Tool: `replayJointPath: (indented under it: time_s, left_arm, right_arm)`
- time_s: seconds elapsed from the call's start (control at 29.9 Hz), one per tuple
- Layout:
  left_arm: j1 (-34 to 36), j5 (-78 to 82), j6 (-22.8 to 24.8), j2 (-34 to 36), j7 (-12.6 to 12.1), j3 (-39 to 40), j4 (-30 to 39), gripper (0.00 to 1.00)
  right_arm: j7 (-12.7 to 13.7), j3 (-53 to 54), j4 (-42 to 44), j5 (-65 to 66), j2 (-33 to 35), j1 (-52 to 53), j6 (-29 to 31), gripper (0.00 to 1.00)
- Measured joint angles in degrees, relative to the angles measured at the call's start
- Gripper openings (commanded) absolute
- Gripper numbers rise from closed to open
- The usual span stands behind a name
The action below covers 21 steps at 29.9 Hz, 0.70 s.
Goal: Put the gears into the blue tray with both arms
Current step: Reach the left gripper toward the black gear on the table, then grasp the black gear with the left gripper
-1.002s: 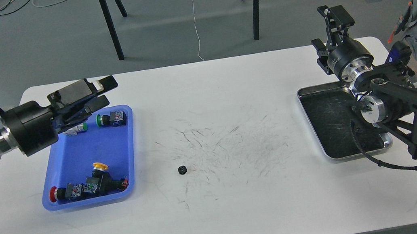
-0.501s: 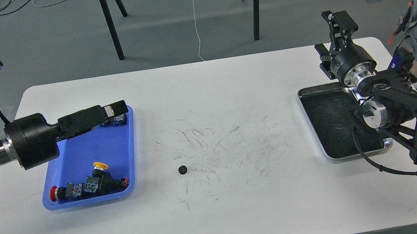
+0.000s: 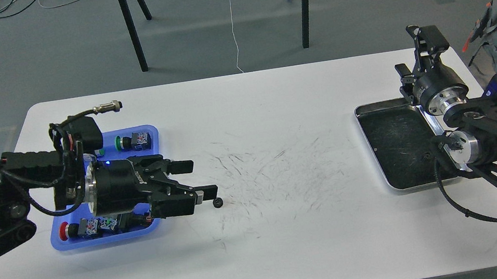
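One tiny black gear (image 3: 218, 202) lies on the white table, right of the blue tray (image 3: 153, 143). My left gripper (image 3: 199, 180) reaches out over the tray's near right corner and is open, fingers spread. Its lower fingertip (image 3: 210, 193) is just left of and above the gear, with nothing between the fingers. My right gripper (image 3: 427, 43) is raised at the far right, behind the silver tray, pointing away. Its fingers cannot be told apart from here.
Push-button switches sit in the blue tray, a green-capped one (image 3: 131, 140) at the far end and a red-capped one (image 3: 65, 230) at the near end, partly hidden by my left arm. A silver metal tray (image 3: 395, 143) lies at the right. Scuff marks cover the table's middle.
My left arm has swung from over the tray's far end down and to the right, bringing the open gripper beside the gear. The right arm has drifted slightly right and lower.
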<state>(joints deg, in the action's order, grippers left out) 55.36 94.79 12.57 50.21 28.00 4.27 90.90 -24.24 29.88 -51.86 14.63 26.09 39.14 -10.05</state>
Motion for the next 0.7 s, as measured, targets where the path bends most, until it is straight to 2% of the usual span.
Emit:
replayJointPath:
  time_s: [0.17,0.47,0.7]
  left_arm:
    - [0.07,2.44,0.00,-4.63,0.00,-2.05,-4.37,0.94]
    - [0.64,8.13,-0.23,-14.92,0.00,-3.41,-14.68,0.92]
    - [-0.03,17.80,-1.79,-18.45,-0.01,-3.57,-20.32,0.85]
  right_arm:
    - [-0.01,0.07,0.08,0.05,0.07,0.18,-0.21,0.97]
    - [-0.26,2.17,0.20,0.05,0.02,0.02,-0.11,0.97]
    - [-0.29,2.21,0.25,0.20,-0.12,0.31,-0.14,0.97]
